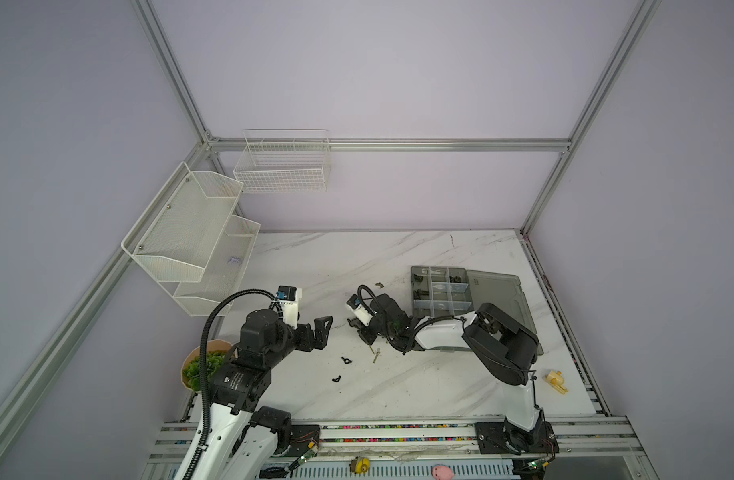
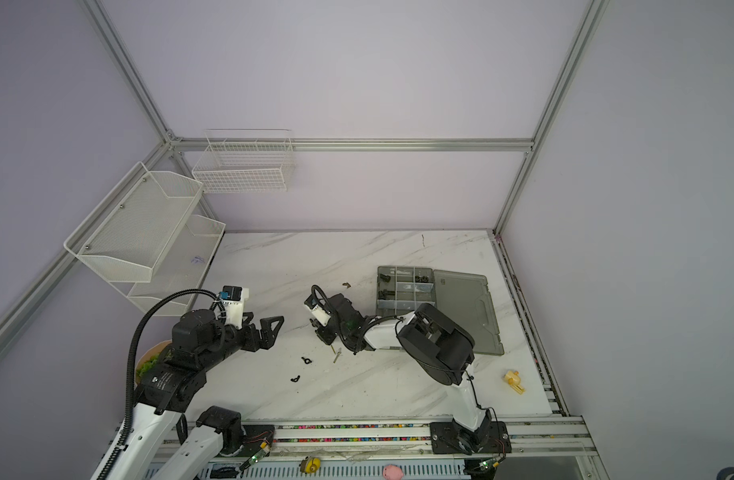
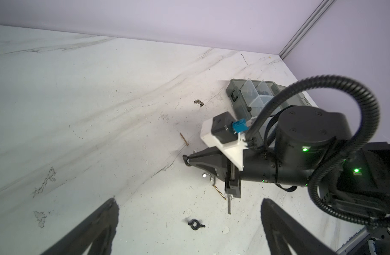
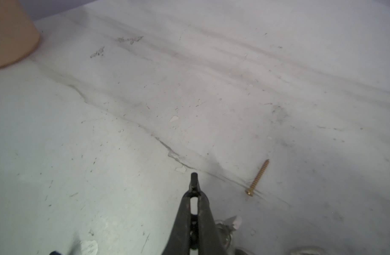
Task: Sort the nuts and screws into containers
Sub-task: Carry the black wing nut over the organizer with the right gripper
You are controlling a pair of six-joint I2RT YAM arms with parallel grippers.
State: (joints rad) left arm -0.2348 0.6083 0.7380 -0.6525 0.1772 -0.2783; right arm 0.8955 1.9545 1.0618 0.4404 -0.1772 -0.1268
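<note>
Fingers of the right gripper are pressed together on a small black part, which sticks out past their tips. Whether it is a bolt or a nut cannot be told. The tip hangs close over the marble-patterned table, near its middle.

A brass screw lies flat on the table near the tip, apart from it. A silver wing nut sits just beside the fingers. In the left wrist view a second brass screw and a silver screw lie close together below the gripper's body, partly hidden by it. Toward the left arm, a black wing nut and a second black wing nut rest on the bare table, apart from each other.

The left gripper hovers above the table with its fingers spread wide and nothing between them.

The organizer box sits at the right rear of the table, behind the right arm. Its lid lies flat open to the right. Clear dividers split it into the containers. Dark pieces show in the left-hand compartments and in one in the back row, though what each is cannot be made out.
</note>
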